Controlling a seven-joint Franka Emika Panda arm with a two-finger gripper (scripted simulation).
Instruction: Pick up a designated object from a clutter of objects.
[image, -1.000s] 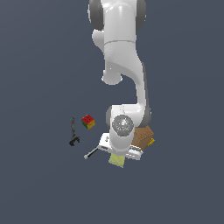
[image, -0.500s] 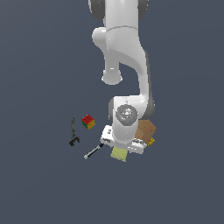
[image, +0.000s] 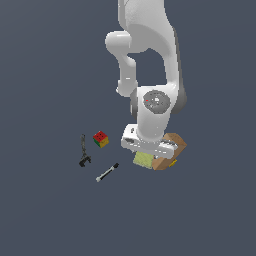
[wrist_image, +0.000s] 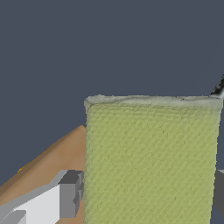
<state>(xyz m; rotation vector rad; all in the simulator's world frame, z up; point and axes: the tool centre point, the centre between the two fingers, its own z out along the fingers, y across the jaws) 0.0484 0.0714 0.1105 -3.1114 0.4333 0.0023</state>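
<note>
The gripper (image: 146, 152) has moved toward the arm's base with the sponge (wrist_image: 151, 162), which it holds beside the brown box (image: 170, 150). Its fingers (wrist_image: 70, 192) now grip the sponge between them; carrying it on looks next.

A pale yellow-green sponge block (wrist_image: 151, 162), brown box (image: 170, 150), red-green-yellow cube (image: 101, 139), black-and-white marker (image: 107, 172), white arm (image: 150, 75).

Arm bent down, claw (wrist_image: 142, 199) gripping the sponge.
</note>
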